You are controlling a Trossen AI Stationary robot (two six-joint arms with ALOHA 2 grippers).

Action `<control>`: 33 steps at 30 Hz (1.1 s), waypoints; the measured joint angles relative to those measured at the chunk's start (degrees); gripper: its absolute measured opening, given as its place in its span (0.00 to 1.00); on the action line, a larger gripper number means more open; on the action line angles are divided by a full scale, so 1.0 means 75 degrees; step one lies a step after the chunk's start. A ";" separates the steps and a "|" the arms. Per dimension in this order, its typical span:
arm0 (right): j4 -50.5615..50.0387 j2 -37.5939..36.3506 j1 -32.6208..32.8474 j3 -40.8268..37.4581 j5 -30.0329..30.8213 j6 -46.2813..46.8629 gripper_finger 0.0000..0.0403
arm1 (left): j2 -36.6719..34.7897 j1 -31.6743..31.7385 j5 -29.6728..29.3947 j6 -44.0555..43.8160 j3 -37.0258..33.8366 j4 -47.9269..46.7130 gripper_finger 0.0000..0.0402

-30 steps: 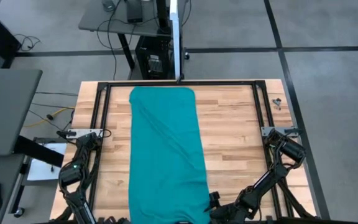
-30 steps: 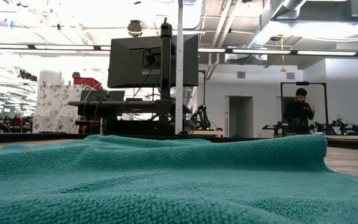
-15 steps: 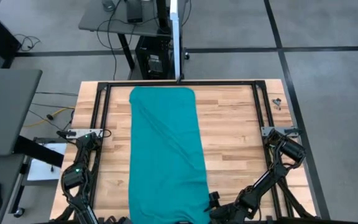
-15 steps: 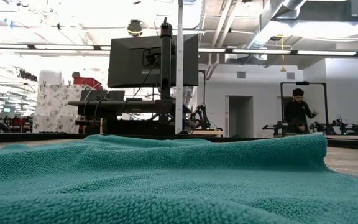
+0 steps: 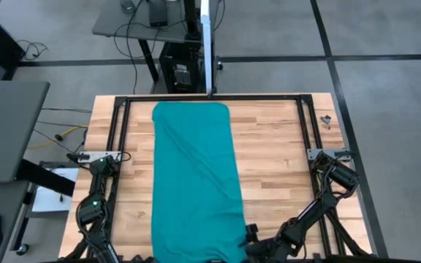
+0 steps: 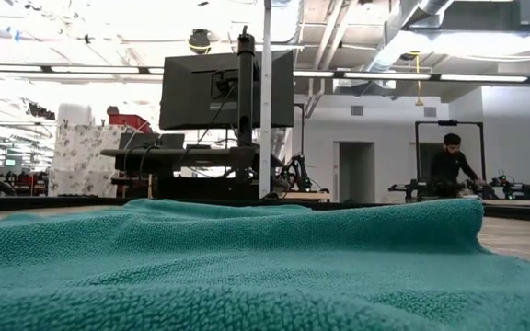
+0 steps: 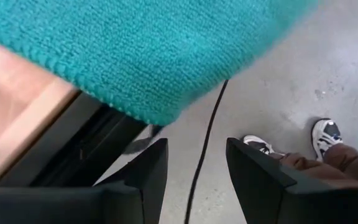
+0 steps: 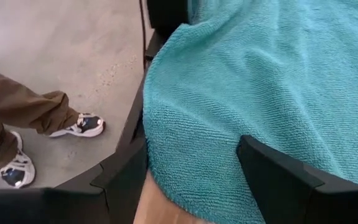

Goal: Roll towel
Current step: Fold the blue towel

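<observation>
Towel (image 5: pixel 196 183) laid flat and lengthwise down the middle of the wooden tabletop (image 5: pixel 276 157), its far short edge near the black frame (image 5: pixel 210 97) and its near short edge hanging slightly over the front rim. Spread full length, it offers a free end from which a roll could start, so the task appears not yet begun. Left gripper (image 7: pixel 194 165) is low at the near-left corner of the towel, jaws parted with nothing between them; the towel's overhanging corner (image 7: pixel 142 56) lies just beyond the fingertips, with bare floor and a person's shoes (image 7: pixel 328 134) past it. Right gripper (image 8: pixel 191 171) is at the near-right corner, jaws wide apart, straddling the towel's edge (image 8: pixel 185 143) without pinching it. Both arms thus flank the same short end, presumably so that each can take one corner and turn the edge evenly. A person (image 6: pixel 451 165) stands far back in the room.
</observation>
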 joint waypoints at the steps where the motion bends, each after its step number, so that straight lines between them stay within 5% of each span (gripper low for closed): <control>1: 0.0002 0.0000 -0.0002 0.0000 0.0002 0.0000 0.62 | -0.0002 -0.0001 -0.0009 0.0004 -0.0002 0.0007 0.37; 17: 0.0046 0.0000 -0.0101 0.0000 -0.0004 0.0020 0.62 | 0.0019 -0.0188 0.0189 -0.1545 0.0072 -0.0597 0.25; 29: 0.0034 0.0000 -0.0110 0.0003 -0.0027 0.0002 0.62 | 0.0016 0.0181 -0.1220 0.0934 -0.0026 0.0260 0.20; 33: 0.0013 -0.0003 -0.0110 0.0006 -0.0028 0.0003 0.62 | -0.0010 0.0243 -0.1092 0.0958 0.0009 0.0144 0.05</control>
